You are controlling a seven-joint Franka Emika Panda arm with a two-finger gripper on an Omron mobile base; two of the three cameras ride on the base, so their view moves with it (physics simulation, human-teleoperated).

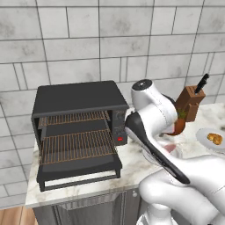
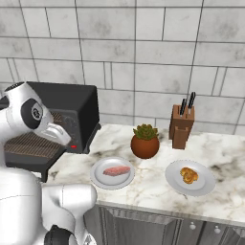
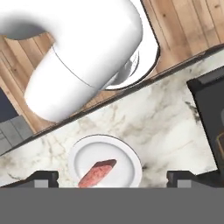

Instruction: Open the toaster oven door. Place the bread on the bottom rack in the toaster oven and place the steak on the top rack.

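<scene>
Above the steak (image 3: 97, 172) plate, gripper (image 3: 112, 178) was hung, jaws wide, nothing held.
Toaster oven door (image 1: 79, 175) was dropped at 9 o'clock, racks bared for loading.

text: none legible | labels: none | brands: none | numbers: none

Left of the potted plant (image 2: 145, 140) stands the toaster oven (image 2: 62, 117), the steak (image 2: 116, 171) plated before it, the bread (image 2: 189, 175) plated right, knife block (image 2: 182, 125) behind-right
</scene>
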